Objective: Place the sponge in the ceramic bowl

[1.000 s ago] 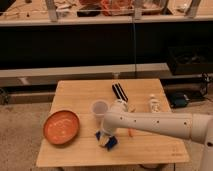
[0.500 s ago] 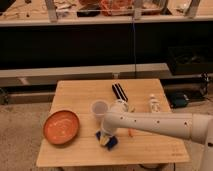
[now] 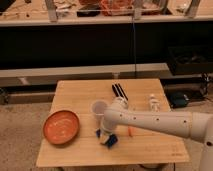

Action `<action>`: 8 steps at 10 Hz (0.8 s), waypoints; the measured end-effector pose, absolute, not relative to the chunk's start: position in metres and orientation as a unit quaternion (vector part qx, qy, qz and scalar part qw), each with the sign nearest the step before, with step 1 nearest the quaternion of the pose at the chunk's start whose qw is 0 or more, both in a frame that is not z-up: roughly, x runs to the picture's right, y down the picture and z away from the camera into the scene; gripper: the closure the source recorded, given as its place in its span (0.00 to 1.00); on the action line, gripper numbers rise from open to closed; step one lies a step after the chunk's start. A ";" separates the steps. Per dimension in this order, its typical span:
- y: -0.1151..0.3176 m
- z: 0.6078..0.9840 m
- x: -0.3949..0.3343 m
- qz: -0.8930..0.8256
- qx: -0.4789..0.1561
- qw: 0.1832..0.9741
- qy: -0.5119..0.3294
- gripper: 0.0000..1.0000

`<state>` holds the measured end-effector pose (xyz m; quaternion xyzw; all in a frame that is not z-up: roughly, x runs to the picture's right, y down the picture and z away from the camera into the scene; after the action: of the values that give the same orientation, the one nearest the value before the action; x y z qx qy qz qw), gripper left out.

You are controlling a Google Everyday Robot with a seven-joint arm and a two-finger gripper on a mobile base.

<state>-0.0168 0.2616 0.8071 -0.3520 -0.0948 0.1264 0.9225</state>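
The ceramic bowl [image 3: 61, 126] is a wide orange-brown dish lying on the left part of the wooden table [image 3: 150, 152]. The sponge [image 3: 110, 141], a small dark-blue block, sits near the table's middle front, right of the bowl and just below the translucent white cup [image 3: 98, 109]. My white arm reaches in from the right, and my gripper [image 3: 105, 134] is down at the sponge, with its fingers around or on it. The arm's end hides part of the sponge.
A slim orange stick [image 3: 130, 131] lies just right of the gripper, partly behind the arm. A black utensil set [image 3: 119, 91] and a small white bottle [image 3: 153, 103] stand toward the back right. Dark shelving runs behind the table.
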 end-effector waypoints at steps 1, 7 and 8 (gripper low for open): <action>0.259 0.805 -0.018 0.127 -0.351 0.923 -0.094 0.95; 0.242 0.801 -0.027 0.126 -0.347 0.925 -0.089 0.94; 0.237 0.798 -0.029 0.126 -0.346 0.926 -0.088 0.93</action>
<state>-0.0285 0.2373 0.7977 -0.3456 -0.0878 0.1262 0.9257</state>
